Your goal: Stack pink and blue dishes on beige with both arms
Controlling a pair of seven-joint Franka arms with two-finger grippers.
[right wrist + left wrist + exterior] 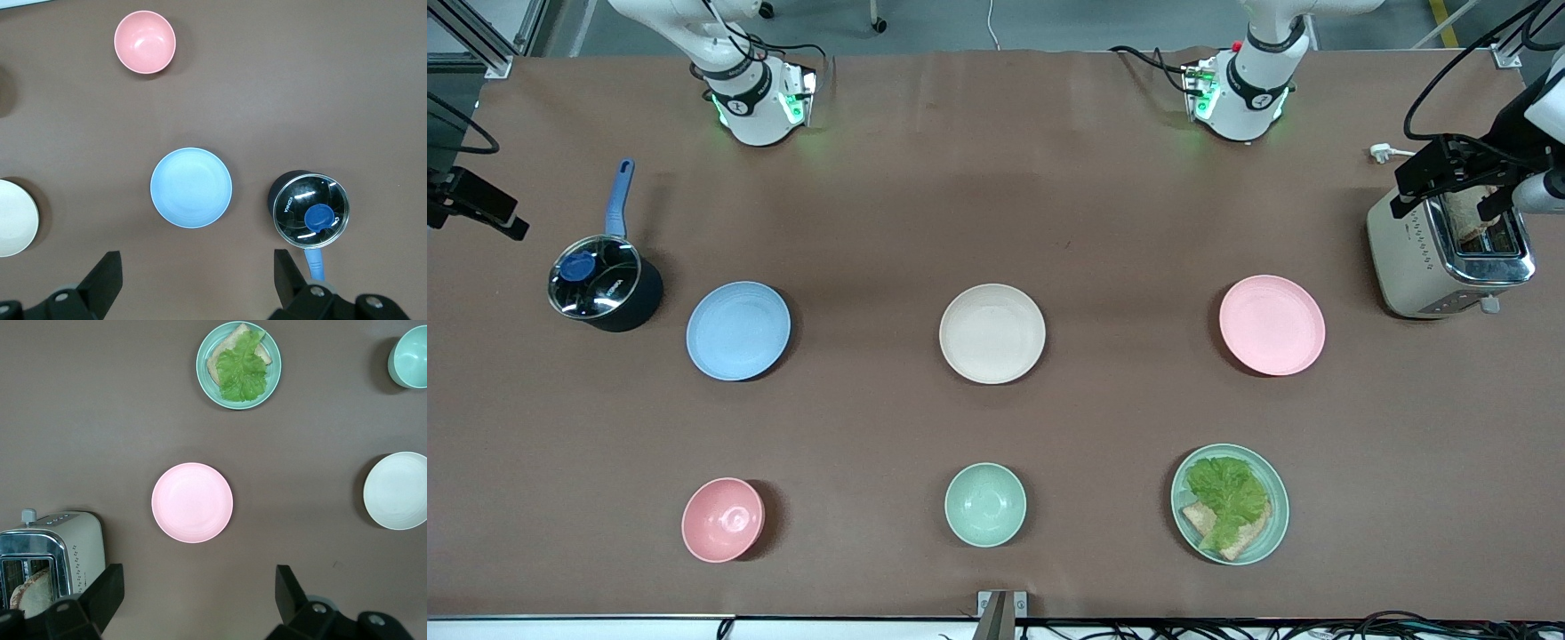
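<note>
Pink plate (1272, 324) lies toward the left arm's end, blue plate (738, 330) toward the right arm's end, beige plate (991, 333) between them, so you've got one dish per arm and nothing stacked yet. Left pincer (197, 597) hangs over the surface near the toaster, fingers apart; right pincer (197, 277) likewise near the pot, fingers apart. All three views show those fingers. Front view alone shows the whole row, toaster (1449, 258) to pot (605, 284).
</note>
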